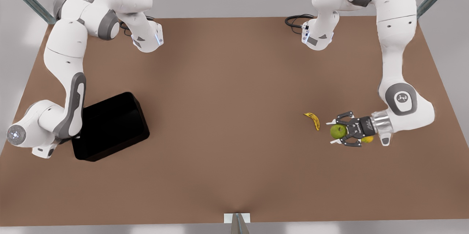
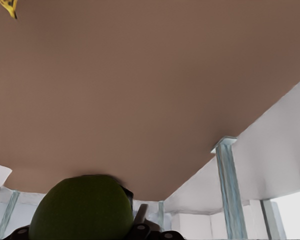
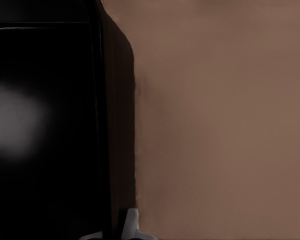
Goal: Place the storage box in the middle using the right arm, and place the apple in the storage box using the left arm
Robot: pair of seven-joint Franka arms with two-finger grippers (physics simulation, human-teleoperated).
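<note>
The storage box point(image 1: 110, 127), black and shallow, lies on the table at the front view's left. Up close its dark wall point(image 3: 115, 125) shows in the right wrist view. My right gripper point(image 3: 112, 232) is at that wall, and in the front view it sits under the white wrist at the box's near-left corner. The yellow-green apple point(image 1: 338, 131) is at the front view's right, held sideways between the fingers of my left gripper point(image 1: 335, 131). The same apple point(image 2: 82, 207) looms close in the left wrist view.
A spotted banana point(image 1: 313, 119) lies just left of the apple in the front view. An orange-yellow fruit point(image 1: 367, 139) peeks out under the left gripper's body. The brown table point(image 1: 227, 98) stretches bare between the box and the fruits. Black cables point(image 1: 295, 20) lie at the far edge.
</note>
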